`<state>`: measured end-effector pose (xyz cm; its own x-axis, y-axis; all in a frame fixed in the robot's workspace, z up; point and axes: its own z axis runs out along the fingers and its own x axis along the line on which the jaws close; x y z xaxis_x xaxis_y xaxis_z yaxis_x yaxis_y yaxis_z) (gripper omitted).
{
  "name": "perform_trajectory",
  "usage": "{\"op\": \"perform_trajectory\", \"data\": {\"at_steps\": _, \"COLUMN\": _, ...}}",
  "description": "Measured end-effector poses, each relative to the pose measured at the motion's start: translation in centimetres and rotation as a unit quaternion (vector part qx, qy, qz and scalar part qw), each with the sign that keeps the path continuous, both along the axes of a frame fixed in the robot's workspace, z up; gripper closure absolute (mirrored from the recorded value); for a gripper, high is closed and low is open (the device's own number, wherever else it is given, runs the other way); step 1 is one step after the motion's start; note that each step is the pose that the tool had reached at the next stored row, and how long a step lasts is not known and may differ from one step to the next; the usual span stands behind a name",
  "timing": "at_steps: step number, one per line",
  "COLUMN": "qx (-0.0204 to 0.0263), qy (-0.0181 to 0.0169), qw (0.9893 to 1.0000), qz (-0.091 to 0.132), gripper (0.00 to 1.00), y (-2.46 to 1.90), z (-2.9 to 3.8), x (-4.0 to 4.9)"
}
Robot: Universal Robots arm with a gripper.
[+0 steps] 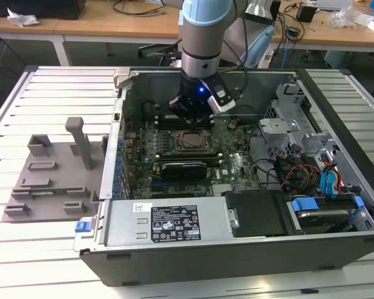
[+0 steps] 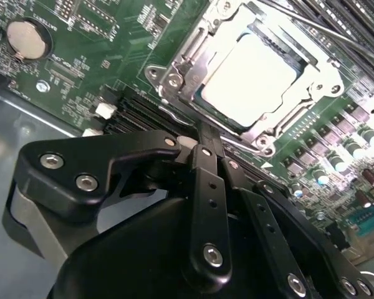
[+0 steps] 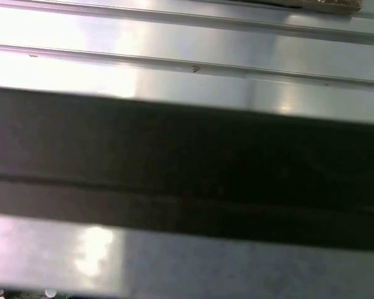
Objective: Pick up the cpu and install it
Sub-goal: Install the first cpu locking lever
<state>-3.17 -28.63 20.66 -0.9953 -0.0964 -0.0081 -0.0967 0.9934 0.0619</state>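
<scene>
While the gripper hangs low inside the open computer case, just beyond the far edge of the motherboard socket in the exterior view, its dark fingers look drawn together with nothing between them. Seen in the second wrist view, the cpu lies flat in the socket frame, its pale metal top bare, just beside the fingertips but apart from them

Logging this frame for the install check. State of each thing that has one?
cpu: seated in the socket, not held.
socket frame: around the cpu, metal top exposed.
hand: above the board beside the socket, holding nothing.
computer case: side panel off, board exposed.
</scene>
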Motion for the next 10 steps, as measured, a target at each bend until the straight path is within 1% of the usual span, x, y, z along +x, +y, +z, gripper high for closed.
{"op": "perform_trajectory", "data": {"at_steps": 4, "qx": -0.0001, "qy": 0.0001, "qw": 1.0, "qz": 0.0, "gripper": 0.89, "y": -0.01, "z": -0.06, "x": 0.39}}
{"op": "perform_trajectory", "data": {"at_steps": 10, "qx": 0.0, "qy": 0.0002, "qw": 1.0, "qz": 0.0, "gripper": 0.89, "y": -0.02, "z": -0.24, "x": 0.7}}
